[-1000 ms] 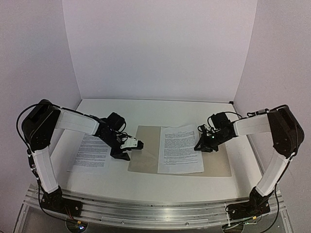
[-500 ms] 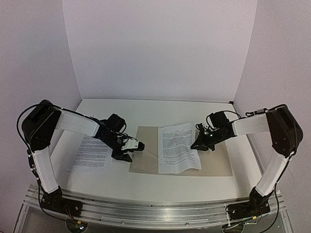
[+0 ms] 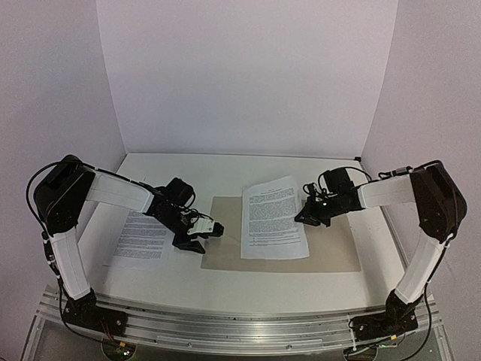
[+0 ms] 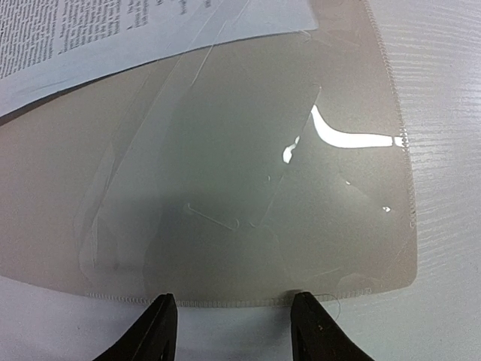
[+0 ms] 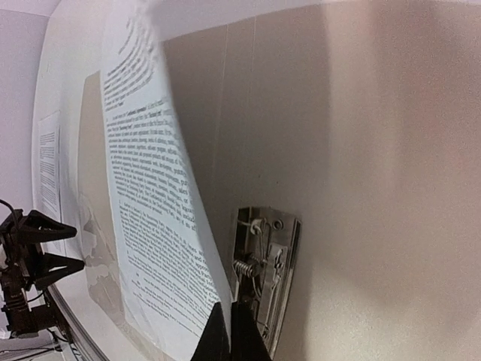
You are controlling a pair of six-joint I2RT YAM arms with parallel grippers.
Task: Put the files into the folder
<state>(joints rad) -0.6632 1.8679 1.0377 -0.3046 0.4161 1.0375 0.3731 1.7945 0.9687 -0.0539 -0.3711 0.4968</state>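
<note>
Sheet one going in: right fingers (image 5: 246, 340) pinch the first sheet (image 3: 274, 218) tilted above the open folder (image 3: 334, 250), left fingers (image 4: 154, 336) half-spread and empty at its left edge, second sheet (image 3: 143, 237) on the table (image 3: 225, 169); next, lay it flat against the clip (image 5: 263, 263).

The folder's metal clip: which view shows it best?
The right wrist view: the metal clip sits close and sharp, spring visible, beside the sheet that the right pincer holds. The top view shows no clip, too small or hidden; the left wrist view shows only the folder's other cover.
</note>
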